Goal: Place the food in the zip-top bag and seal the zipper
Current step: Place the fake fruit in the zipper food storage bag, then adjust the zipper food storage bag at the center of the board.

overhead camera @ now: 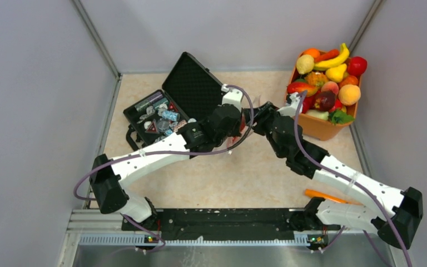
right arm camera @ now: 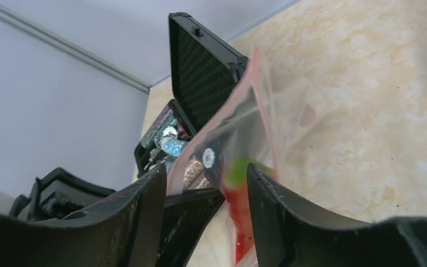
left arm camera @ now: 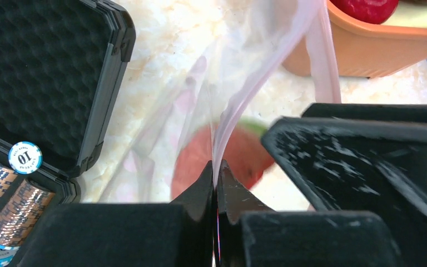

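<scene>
While the left gripper (left arm camera: 217, 169) pinches shut on the pink mouth edge of the zip-top bag (left arm camera: 200, 94), a red toy fruit (left arm camera: 242, 153) inside, the right gripper (right arm camera: 205, 181) gapes around that edge, and more food (overhead camera: 333, 72) heaps the orange bin (overhead camera: 319, 128) beyond.

Overhead, 2 wrist close-ups on bag (left arm camera: 200, 111)

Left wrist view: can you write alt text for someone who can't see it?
The left gripper, shut, pinches the edge of a clear bag with a red fruit inside. An open black case lies to the left and an orange bin stands at the upper right.
</scene>
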`<state>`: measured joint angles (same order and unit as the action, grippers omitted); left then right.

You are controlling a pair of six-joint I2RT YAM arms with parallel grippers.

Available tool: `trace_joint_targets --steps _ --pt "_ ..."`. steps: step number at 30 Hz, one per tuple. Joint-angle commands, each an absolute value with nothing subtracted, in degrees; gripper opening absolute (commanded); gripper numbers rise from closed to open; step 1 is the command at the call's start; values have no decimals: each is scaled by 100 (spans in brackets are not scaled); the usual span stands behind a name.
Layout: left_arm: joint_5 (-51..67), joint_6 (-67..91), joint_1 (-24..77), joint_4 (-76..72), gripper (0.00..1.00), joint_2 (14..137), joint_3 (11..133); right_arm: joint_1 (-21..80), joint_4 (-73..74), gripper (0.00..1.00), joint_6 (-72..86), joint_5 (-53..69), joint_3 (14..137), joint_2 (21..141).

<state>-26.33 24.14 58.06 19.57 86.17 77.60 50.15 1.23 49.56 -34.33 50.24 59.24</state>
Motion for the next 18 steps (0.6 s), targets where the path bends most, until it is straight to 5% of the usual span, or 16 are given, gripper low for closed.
trace_joint_targets --steps 1,12,18 --pt "-2523 2546 5667 1674 0 8295 7799 5066 298 54 4620 -3147 5271 5611" --pt "-2513 2436 5559 1714 0 8144 7787 5064 1271 53 3898 -3293 5662 4981" --pt "-2410 2392 5563 1645 0 8140 7804 4931 1406 55 3961 -2327 5947 5578"
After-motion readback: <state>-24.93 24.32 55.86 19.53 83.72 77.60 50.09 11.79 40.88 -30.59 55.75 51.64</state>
